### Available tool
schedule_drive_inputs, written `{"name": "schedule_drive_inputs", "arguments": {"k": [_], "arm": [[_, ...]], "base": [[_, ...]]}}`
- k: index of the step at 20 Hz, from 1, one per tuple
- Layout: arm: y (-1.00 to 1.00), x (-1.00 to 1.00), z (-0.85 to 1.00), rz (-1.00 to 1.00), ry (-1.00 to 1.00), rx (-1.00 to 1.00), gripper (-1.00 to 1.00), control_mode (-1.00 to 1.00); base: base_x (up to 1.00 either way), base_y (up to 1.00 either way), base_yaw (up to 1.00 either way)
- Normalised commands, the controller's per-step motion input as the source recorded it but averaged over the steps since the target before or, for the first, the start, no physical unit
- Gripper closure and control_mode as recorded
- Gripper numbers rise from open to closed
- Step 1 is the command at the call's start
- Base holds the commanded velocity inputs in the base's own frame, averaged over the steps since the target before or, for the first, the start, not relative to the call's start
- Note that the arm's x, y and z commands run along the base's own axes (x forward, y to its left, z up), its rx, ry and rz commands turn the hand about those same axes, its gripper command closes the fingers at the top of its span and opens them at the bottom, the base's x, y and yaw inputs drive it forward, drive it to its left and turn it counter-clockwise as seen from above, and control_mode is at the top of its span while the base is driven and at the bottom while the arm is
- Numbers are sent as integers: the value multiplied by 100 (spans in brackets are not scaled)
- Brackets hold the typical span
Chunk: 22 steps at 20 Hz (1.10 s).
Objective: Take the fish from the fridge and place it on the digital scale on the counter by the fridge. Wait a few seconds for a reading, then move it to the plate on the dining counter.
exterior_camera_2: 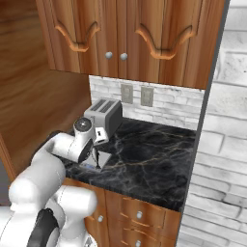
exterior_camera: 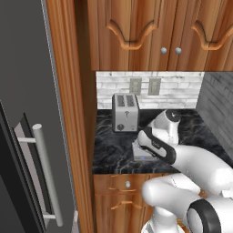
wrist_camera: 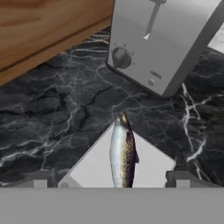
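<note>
Fridge (exterior_camera: 27,113): dark grey door open, cut off by the left edge of the left base view; interior hidden. Wall counter (exterior_camera_2: 154,159): black veined marble under wooden cabinets (exterior_camera: 150,32). Arm: reaches forward and bends down over the counter, its body covering most of the digital scale (exterior_camera: 142,154) in both base views. Toaster (exterior_camera: 125,112): steel, upright, just behind the scale. Scale in the hand view: pale, lower part cut off. Fish (wrist_camera: 122,153): lies on the scale, tail end cut off. Gripper (wrist_camera: 107,183): finger tips spread wide either side of the fish, apart from it, holding nothing
</note>
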Motion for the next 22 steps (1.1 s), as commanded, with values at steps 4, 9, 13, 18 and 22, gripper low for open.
{"name": "schedule_drive_inputs", "arguments": {"k": [4,9,13,18,22], "arm": [[1,-50,94,-6,6,3,-100,-100],[0,-40,51,-8,18,1,-100,-100],[0,-21,20,-9,15,0,-100,-100],[0,0,3,-2,4,0,-100,-100],[0,0,0,0,0,0,-100,-100]], "base": [[0,0,0],[0,0,0],[0,0,0],[0,0,0],[0,0,0]]}}
